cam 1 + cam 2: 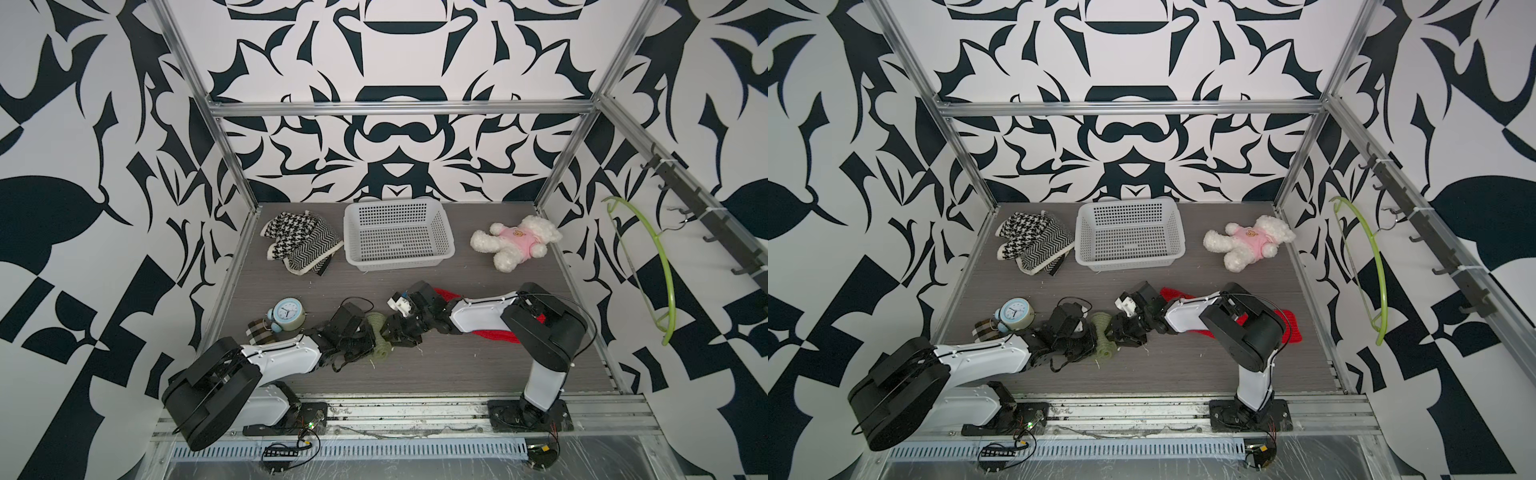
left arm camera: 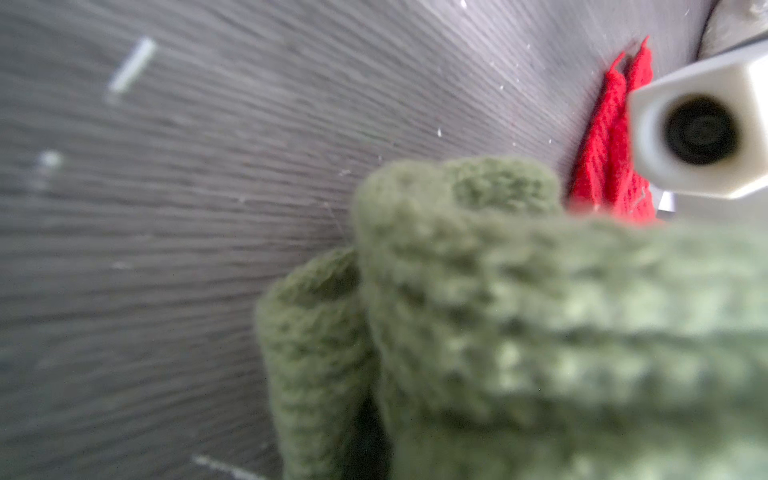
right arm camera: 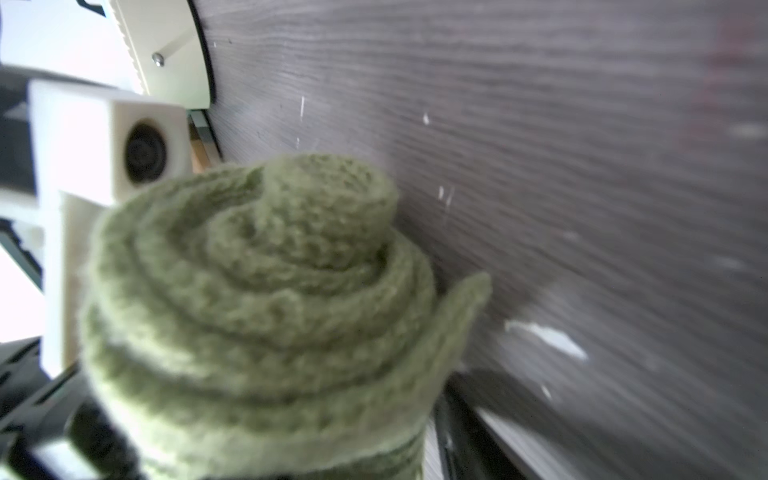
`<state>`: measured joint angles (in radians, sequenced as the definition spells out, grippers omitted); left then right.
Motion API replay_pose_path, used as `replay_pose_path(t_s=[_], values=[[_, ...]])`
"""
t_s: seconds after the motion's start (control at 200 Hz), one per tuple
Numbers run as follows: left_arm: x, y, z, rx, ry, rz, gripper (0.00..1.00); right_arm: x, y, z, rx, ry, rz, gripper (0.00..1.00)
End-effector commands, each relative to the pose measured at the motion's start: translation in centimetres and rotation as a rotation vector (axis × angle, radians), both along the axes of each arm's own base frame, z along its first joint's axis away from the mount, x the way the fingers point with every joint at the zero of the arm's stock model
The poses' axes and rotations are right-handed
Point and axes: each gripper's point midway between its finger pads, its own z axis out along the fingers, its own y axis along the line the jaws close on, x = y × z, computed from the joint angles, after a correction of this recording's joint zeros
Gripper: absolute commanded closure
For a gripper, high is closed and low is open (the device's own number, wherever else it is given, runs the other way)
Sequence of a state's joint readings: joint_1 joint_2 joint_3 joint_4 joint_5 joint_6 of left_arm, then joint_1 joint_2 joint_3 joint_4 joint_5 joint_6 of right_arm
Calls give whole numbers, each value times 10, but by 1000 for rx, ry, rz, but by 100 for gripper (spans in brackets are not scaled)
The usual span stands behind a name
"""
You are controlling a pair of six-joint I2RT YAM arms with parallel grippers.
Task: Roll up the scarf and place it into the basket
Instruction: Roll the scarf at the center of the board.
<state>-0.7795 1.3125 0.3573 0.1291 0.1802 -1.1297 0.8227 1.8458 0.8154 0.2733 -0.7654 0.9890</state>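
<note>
In both top views the olive-green knitted scarf [image 1: 376, 328] [image 1: 1103, 326] lies rolled up on the grey table [image 1: 436, 365] [image 1: 1183, 365], near its front edge and pinched in at the middle. The left gripper [image 1: 369, 337] [image 1: 1094, 338] has its jaws closed tight on the roll. The right gripper [image 1: 392, 332] [image 1: 1115, 329] meets the roll from the opposite side, and I cannot tell how wide its jaws stand. The white perforated basket [image 1: 399, 261] [image 1: 1129, 262] stands at the back, well apart from the scarf, between a pile of black-and-white patterned cloths [image 1: 299, 245] and a plush bear [image 1: 515, 241]. A red knitted cloth [image 1: 503, 336] lies under the right arm.

In the left wrist view the scarf [image 2: 540, 332] is blurred and fills the near part; no fingers show. The red knitted cloth [image 2: 611, 145] lies beyond it.

In the right wrist view the spiral end of the scarf [image 3: 270, 299] faces the camera, with a loose tail sticking out. The jaws are hidden.
</note>
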Motion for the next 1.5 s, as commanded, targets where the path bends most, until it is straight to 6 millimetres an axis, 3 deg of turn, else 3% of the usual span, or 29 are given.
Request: replay_pose_path(t_s=[0.0, 0.075, 0.225, 0.325, 0.47, 0.565, 0.815, 1.01, 1.07, 1.21, 1.404, 1.499], values=[[-32, 29, -41, 168, 137, -22, 100, -10, 35, 18, 150, -10, 49, 67], [-32, 29, -42, 166, 138, -24, 100, -13, 39, 15, 168, 12, 49, 100], [-30, 28, -39, 169, 133, -26, 100, -18, 35, 4, 138, 29, 39, 100], [-26, 31, -32, 161, 128, -19, 100, -21, 20, -13, 12, 24, 39, 100], [-18, 51, -17, 174, 81, 16, 60, -26, -10, -34, -202, -2, 57, 100], [-19, 64, -13, 171, 85, 41, 43, -25, -28, -43, -329, -29, 69, 100], [-21, 85, 0, 198, 70, 94, 33, -20, -45, -48, -445, -69, 70, 100], [-18, 94, 18, 200, 33, 135, 27, -8, -59, -37, -489, -119, 51, 100], [-16, 93, 25, 187, 19, 136, 21, -6, -61, -33, -492, -131, 50, 100], [-11, 84, 43, 128, 6, 145, 20, 1, -61, -23, -500, -168, 50, 100], [6, 41, 85, -97, -67, 72, 19, 9, -58, -8, -492, -224, 55, 100], [12, 28, 92, -113, -73, 33, 19, 12, -56, -3, -482, -239, 52, 100]])
